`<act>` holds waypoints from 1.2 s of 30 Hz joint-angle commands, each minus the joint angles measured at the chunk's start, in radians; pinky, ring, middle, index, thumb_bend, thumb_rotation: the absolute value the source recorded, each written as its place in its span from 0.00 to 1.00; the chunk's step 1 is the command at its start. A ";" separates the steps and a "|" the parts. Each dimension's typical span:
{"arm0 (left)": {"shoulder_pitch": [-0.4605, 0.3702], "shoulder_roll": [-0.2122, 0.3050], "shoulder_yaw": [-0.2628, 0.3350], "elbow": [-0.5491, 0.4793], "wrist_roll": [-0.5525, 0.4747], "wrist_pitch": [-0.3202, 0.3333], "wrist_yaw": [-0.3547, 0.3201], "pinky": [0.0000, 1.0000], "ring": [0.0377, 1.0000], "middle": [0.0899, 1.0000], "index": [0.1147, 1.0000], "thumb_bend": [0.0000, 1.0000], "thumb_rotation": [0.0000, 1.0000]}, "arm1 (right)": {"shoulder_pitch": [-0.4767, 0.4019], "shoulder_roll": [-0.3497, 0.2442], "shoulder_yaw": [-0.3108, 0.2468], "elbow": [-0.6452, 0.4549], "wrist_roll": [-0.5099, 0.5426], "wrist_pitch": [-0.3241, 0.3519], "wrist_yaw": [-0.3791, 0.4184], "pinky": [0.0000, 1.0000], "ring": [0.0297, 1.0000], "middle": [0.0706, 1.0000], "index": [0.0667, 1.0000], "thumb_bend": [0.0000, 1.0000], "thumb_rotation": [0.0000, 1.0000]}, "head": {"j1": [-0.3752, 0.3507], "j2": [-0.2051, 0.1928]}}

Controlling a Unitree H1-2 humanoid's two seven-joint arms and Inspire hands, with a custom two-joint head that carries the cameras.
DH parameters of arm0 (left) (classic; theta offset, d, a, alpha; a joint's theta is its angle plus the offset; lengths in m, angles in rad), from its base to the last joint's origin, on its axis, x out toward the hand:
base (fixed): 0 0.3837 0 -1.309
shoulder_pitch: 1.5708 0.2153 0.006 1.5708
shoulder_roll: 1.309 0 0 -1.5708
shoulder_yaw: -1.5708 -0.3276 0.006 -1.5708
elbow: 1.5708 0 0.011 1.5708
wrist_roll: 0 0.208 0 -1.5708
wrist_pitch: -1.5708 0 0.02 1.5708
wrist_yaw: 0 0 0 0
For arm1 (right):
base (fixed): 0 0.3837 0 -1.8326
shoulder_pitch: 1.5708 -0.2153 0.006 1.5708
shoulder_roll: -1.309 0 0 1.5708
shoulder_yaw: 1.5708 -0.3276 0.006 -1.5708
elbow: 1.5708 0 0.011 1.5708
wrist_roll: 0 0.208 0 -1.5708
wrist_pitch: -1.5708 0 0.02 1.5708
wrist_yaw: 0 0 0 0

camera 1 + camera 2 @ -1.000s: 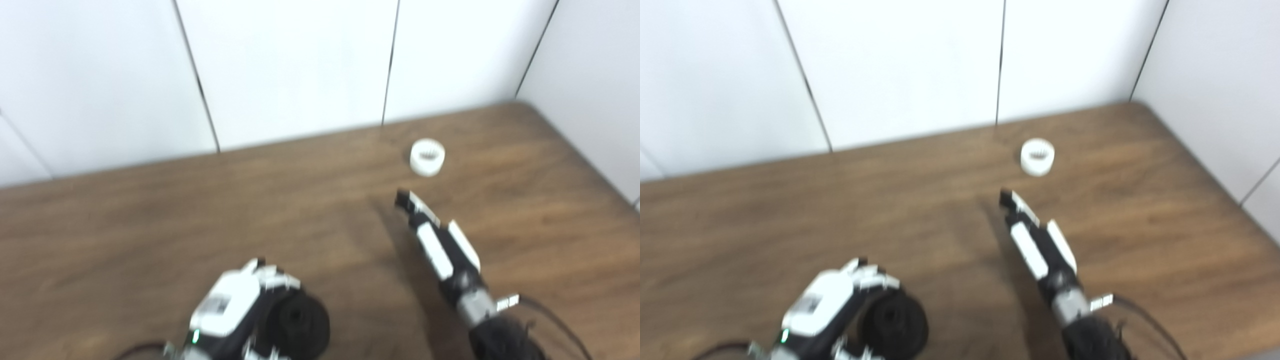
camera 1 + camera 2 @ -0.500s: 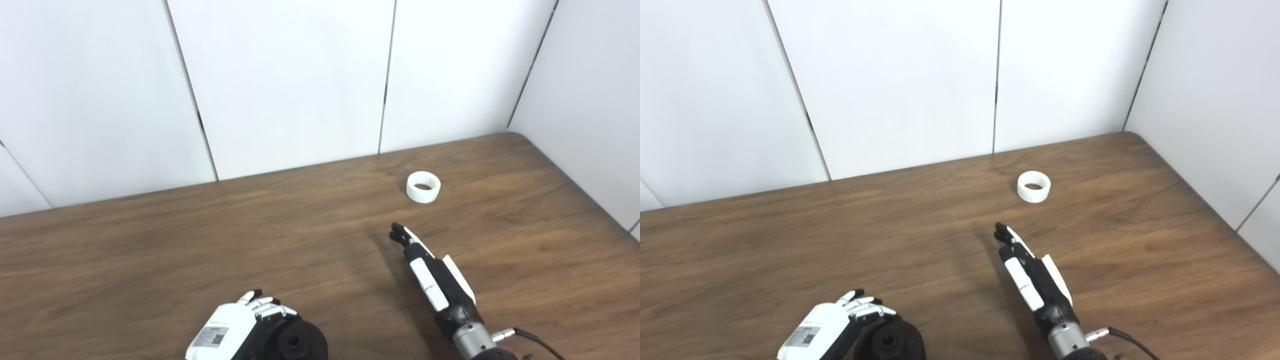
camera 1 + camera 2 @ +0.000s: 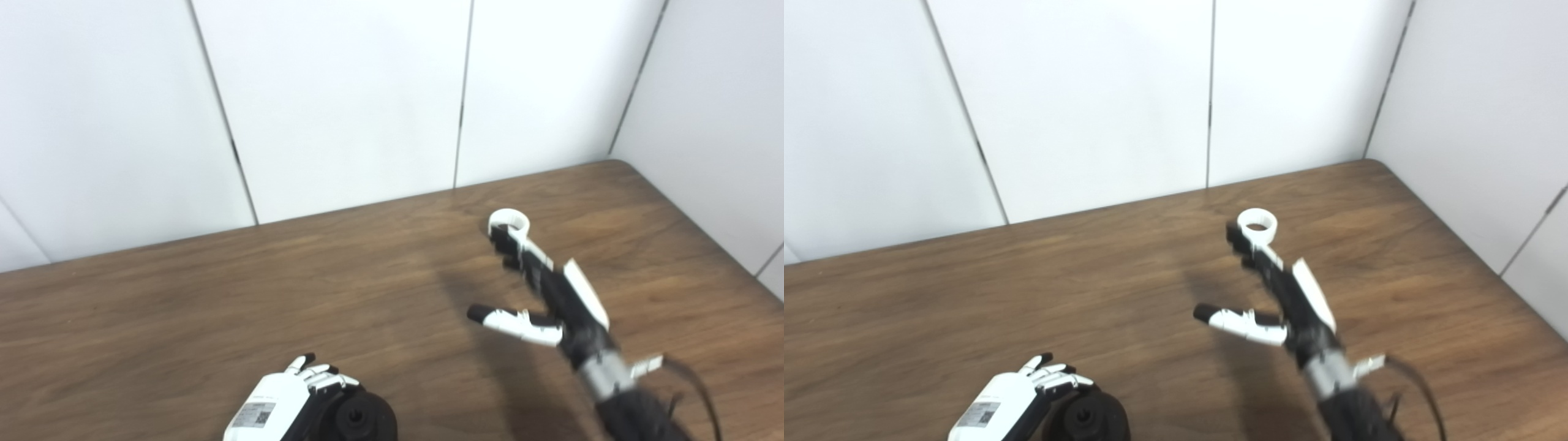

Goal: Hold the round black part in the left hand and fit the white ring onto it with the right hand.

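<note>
The left hand [image 3: 288, 401] grips the round black plastic part [image 3: 361, 419] low on the brown wooden worktop [image 3: 184, 318], while the right hand [image 3: 545, 294], spread wide and empty, reaches the small white plastic ring [image 3: 509, 219] at its fingertips, so grabbing it comes next.

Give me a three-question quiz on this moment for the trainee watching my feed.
1. True or false: the white ring is already seated on the round black part.
2. Which hand has its thumb spread wide from its fingers? A) left hand B) right hand
3. Fill in: the white ring rests on the ____.

Key
1. False. The ring lies on the table's far side; the black part sits near the bottom edge, against the left hand.
2. B
3. table
</note>
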 commanded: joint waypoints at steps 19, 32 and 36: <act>0.017 0.026 0.012 -0.002 0.033 0.007 -0.030 0.95 0.84 0.73 0.41 0.52 0.05 | -0.479 -0.313 0.042 0.312 -0.477 0.144 0.505 1.00 1.00 0.98 0.86 1.00 0.36 | -0.007 0.014; 0.026 0.026 0.021 -0.030 0.038 0.018 -0.052 0.94 0.84 0.73 0.41 0.52 0.05 | -0.613 -0.343 0.149 0.592 -0.539 0.142 0.510 1.00 1.00 0.98 0.85 1.00 0.31 | -0.012 0.028; 0.030 0.027 0.023 -0.036 0.036 0.019 -0.056 0.93 0.84 0.73 0.41 0.52 0.05 | -0.637 -0.346 0.185 0.664 -0.545 0.139 0.502 1.00 1.00 0.98 0.86 1.00 0.33 | -0.011 0.030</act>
